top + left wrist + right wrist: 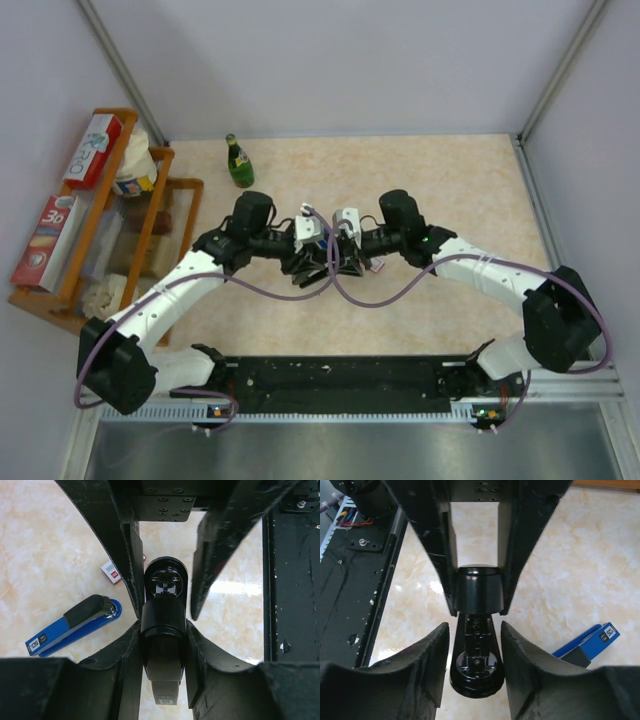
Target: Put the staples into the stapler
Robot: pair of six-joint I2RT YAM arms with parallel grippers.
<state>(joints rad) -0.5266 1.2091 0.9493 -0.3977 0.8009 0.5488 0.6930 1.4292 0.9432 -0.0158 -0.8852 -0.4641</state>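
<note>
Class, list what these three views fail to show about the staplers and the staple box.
- Top view: the black stapler is lost between the left gripper and right gripper.
- Left wrist view: the staple box sits partly behind a finger; label too small to read.
- Right wrist view: the blue stapler is mostly behind a finger.
- Any view: whether the black stapler holds staples.

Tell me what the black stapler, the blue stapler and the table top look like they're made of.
Black stapler: glossy black shell with soft highlights, probably moulded plastic. Blue stapler: shiny blue body, painted metal or plastic, hard to tell; its black top looks matte, maybe rubbery plastic. Table top: beige marbled pattern with a bright reflection, likely polished laminate rather than real stone.
</note>
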